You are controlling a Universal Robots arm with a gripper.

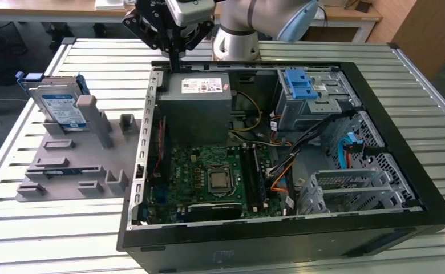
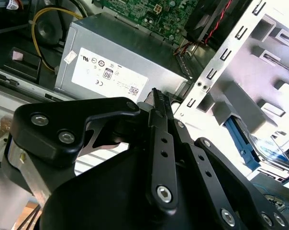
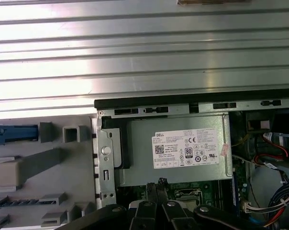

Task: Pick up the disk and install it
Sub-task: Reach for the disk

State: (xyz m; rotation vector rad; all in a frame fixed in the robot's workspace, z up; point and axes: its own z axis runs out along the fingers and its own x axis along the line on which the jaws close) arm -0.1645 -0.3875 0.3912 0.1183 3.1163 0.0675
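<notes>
An open computer case (image 1: 283,242) lies on a slatted metal table (image 1: 55,228). Inside it, a grey power supply (image 1: 195,111) sits beside the green motherboard (image 1: 199,165), and a blue latch (image 1: 302,85) tops a metal cage. A grey fixture plate (image 1: 63,171) lies just beside the case.

The disk (image 1: 61,107) stands in the rack (image 1: 63,162) — at the exterior view's left of the computer case (image 1: 283,246). Inside, the power supply (image 1: 194,108) lies behind the motherboard (image 1: 207,177), on the rack's side.
</notes>
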